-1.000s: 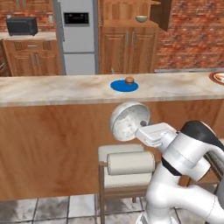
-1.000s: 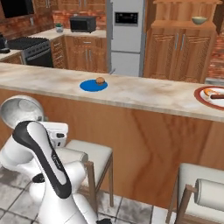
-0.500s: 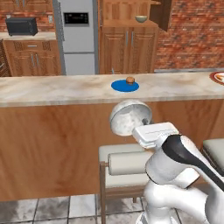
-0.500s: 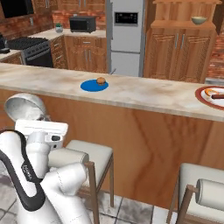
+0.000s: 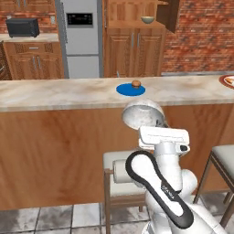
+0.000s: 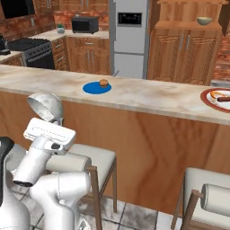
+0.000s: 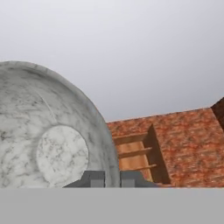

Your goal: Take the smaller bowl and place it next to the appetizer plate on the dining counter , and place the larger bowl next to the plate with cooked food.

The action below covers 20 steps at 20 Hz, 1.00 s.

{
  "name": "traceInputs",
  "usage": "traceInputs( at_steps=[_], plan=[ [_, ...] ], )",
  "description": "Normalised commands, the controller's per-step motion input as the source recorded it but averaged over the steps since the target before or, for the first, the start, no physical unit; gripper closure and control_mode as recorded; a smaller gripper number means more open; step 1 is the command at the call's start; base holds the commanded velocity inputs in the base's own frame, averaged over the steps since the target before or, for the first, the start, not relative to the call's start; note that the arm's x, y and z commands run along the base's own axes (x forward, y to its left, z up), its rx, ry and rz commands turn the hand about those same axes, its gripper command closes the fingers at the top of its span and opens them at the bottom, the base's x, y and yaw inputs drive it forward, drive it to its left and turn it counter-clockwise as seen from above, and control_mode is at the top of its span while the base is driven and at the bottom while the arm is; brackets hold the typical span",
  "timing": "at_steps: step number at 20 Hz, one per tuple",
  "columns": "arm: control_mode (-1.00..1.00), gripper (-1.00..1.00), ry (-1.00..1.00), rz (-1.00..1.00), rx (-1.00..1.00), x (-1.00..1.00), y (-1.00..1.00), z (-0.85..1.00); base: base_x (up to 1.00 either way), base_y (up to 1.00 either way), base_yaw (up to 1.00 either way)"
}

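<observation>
We hold the smaller bowl [image 5: 143,114] by its rim, the gripper [image 7: 108,178] pinched shut on it, tipped on edge at frame centre, in front of the dining counter [image 5: 59,93] and seemingly just below its edge. We should lift it clear of that edge, level it, then set it on bare stone beside the appetizer plate [image 5: 130,89]. The plate with cooked food [image 6: 218,98] sits far right; the larger bowl [image 6: 204,20] waits on 1 cabinet top.

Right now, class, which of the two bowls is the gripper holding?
The smaller bowl, marbled grey-white, clamped in the gripper; the olive-tan larger bowl sits on the wooden cabinet.
</observation>
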Motion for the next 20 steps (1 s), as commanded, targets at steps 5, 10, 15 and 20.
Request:
traceInputs(
  at_steps=[5,10,15,20],
  plan=[
    [-1.0,1.0,0.0,-0.31,-0.22,-0.4,-0.66,0.69,0.0,0.0,0.0],
    [-1.0,1.0,0.0,-0.23,-0.33,-0.52,-0.61,0.79,0.0,0.0,0.0],
    [-1.0,1.0,0.21,-0.17,-0.01,-0.75,-0.53,0.8,0.0,0.0,0.0],
    [-1.0,1.0,0.35,-0.06,0.03,-0.91,-0.51,0.87,0.0,0.0,0.0]
  ],
)
